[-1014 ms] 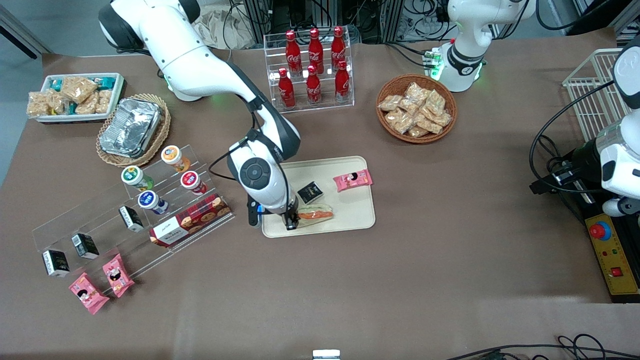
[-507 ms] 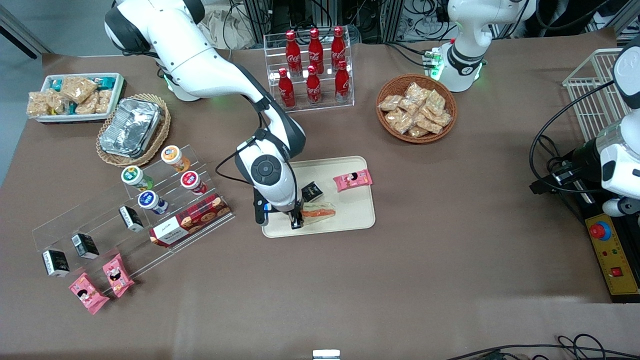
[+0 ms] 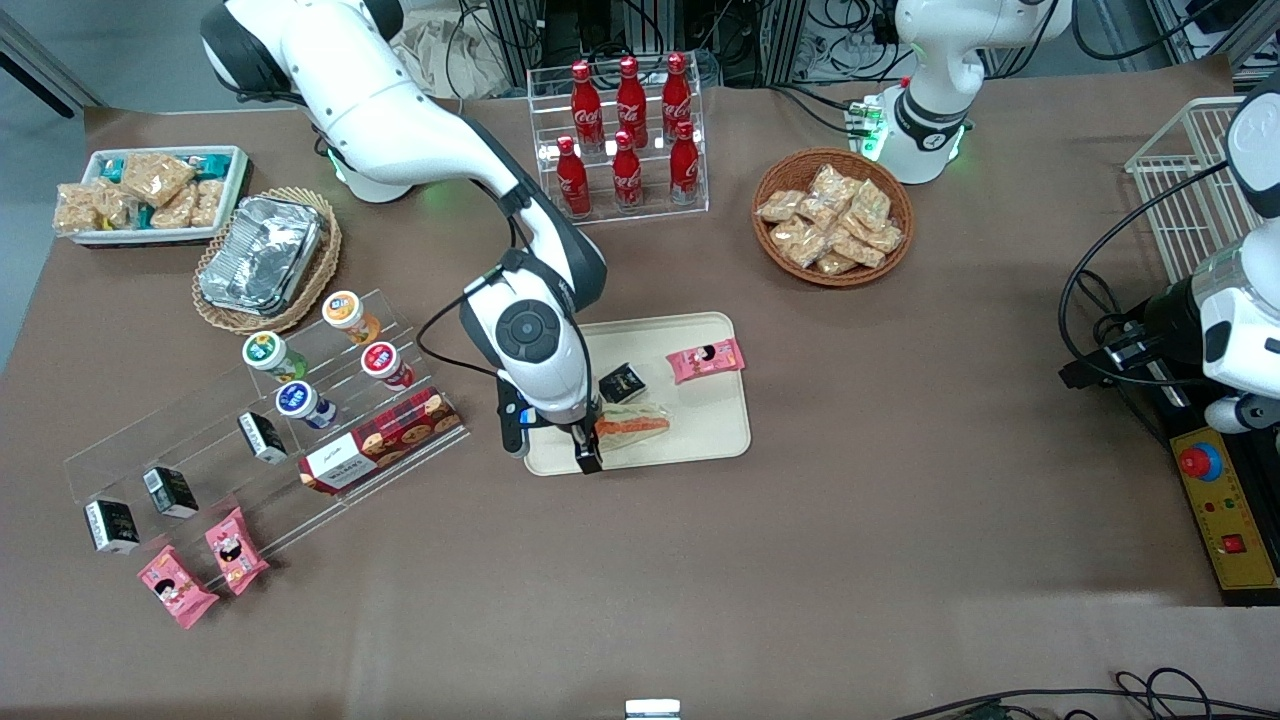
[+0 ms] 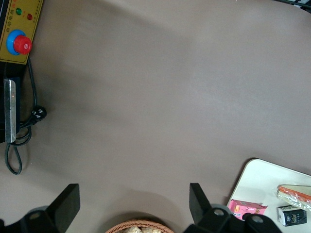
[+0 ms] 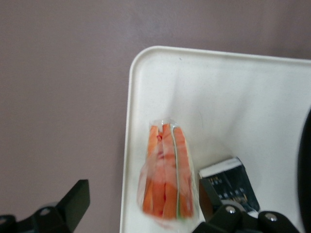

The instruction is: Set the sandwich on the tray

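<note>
The sandwich (image 3: 632, 424) is laid flat on the tray (image 3: 712, 425), a black packet (image 3: 621, 382) at its 11 o'clock. The gripper (image 3: 588, 450) is hung just above (jaws spread wide, nothing held).

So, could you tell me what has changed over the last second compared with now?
The gripper has let go of the sandwich and lifted, its fingers now open above the tray edge nearest the front camera. The sandwich first shifted slightly away from the front camera and now lies flat on the tray. The black box and pink snack packet on the tray stayed put.
</note>
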{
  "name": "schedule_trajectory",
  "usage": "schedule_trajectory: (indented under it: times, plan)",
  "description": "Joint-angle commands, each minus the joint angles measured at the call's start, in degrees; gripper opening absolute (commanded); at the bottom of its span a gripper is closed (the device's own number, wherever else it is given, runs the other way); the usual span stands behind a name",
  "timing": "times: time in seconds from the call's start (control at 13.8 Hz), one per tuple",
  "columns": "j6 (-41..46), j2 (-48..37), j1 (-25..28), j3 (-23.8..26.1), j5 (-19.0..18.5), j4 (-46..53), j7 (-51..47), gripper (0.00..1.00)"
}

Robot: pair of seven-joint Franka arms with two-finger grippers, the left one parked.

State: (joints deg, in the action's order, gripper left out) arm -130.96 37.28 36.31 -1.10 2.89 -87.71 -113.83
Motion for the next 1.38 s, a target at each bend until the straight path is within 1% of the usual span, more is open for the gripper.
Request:
schedule_trajectory:
  times: [0.0, 0.22, 0.29, 0.43, 0.58, 0.72, 0.87, 0.94, 1.09, 1.3]
  plan:
    - [6.6, -5.7, -1.6, 0.3, -0.5, -0.4, 5.2, 1.0]
    - [12.9, -10.7, -2.9, 0.5, -0.4, -0.5, 12.0, 1.0]
    - [15.2, -12.4, -3.2, 0.3, -0.4, -0.5, 15.4, 1.0]
    - [19.5, -15.6, -5.4, 0.3, -0.4, -0.6, 23.4, 1.0]
    - [23.5, -18.8, -7.7, 0.3, -0.3, -1.1, 32.9, 1.0]
    - [27.5, -22.2, -10.5, 0.2, -0.4, -2.3, 45.8, 1.0]
    - [28.8, -25.8, -15.1, 0.2, -0.4, -5.1, 60.8, 1.0]
    - [28.5, -27.5, -17.1, 0.2, -0.4, -7.0, 66.4, 1.0]
    - [29.4, -29.5, -21.2, 0.1, -0.5, -7.8, 76.6, 1.0]
    - [31.3, -32.2, -30.1, 0.1, -0.8, -8.2, 92.3, 1.0]
